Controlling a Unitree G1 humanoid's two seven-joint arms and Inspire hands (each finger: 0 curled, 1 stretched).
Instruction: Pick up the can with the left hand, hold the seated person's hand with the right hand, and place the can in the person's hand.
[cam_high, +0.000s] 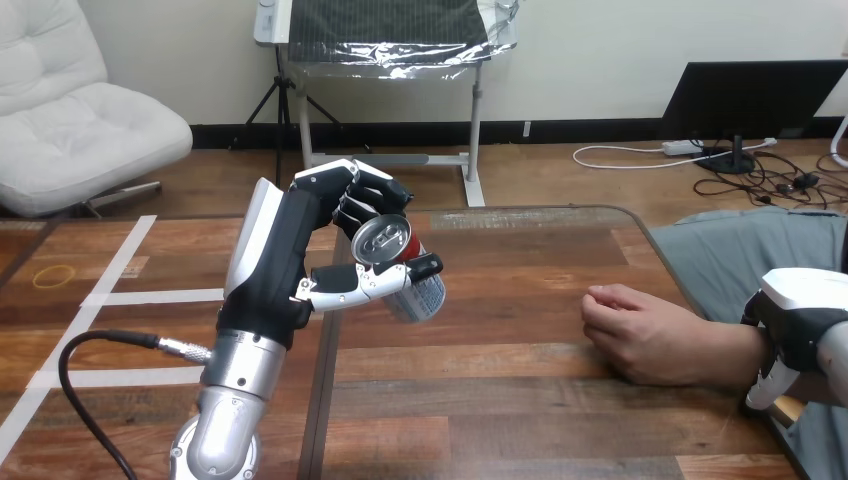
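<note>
Two hands in play. My left hand (292, 250) has its fingers (370, 202) and thumb wrapped round the can (388, 240), which is lifted clear of the tabletop (480, 400) and tilted, silver top toward me. My right hand (800, 315) sits at the person's wrist (735, 350), far right; whether it grips, I cannot tell. The person's hand (645, 335) lies loosely curled on the wood. The can is thin, smooth metal, round and slippery. I'd carry it right slowly, firm but not crushing, and want that palm open first.
</note>
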